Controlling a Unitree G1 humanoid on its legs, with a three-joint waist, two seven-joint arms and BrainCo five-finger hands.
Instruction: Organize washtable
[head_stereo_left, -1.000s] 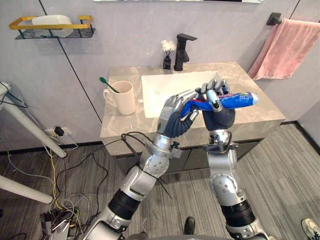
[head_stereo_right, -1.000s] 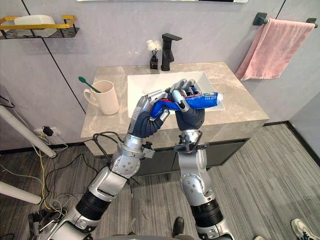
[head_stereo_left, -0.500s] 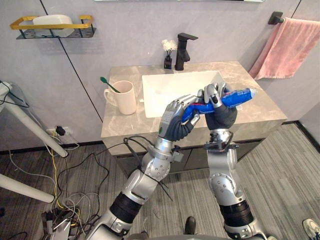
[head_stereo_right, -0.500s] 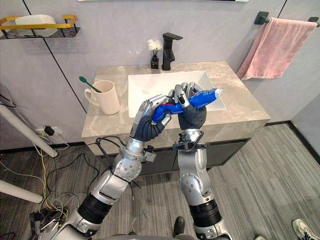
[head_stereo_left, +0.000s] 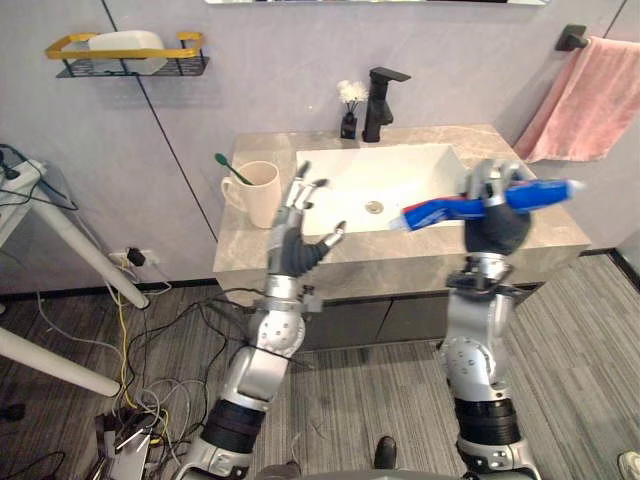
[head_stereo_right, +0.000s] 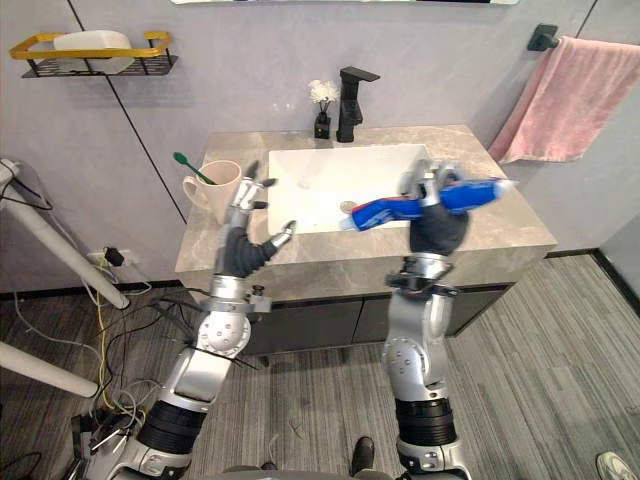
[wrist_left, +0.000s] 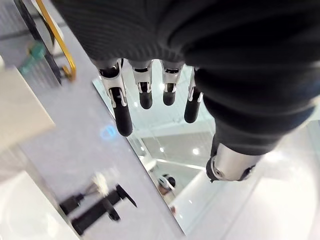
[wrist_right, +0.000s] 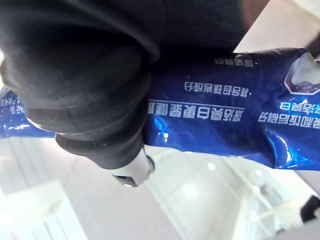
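blue toothpaste tube (head_stereo_left: 440, 210) is clasped crosswise in the right robot hand (head_stereo_left: 493, 218) over the bench's (head_stereo_left: 555, 226) right side, its middle hidden by curled fingers (head_stereo_left: 484, 183). the left robot hand (head_stereo_left: 293, 248) is held released, fingers spread, near the cup (head_stereo_left: 258, 192).

R hand (head_stereo_right: 432, 218) clasps blue toothpaste tube (head_stereo_right: 385, 211) above sink (head_stereo_right: 330, 170); L hand (head_stereo_right: 240, 250) raised, fingers splayed, near mug (head_stereo_right: 213, 192) w/ toothbrush (head_stereo_right: 188, 166)

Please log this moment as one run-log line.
right hand: shut on toothpaste tube | left hand: open, empty, near mug | tube: in air
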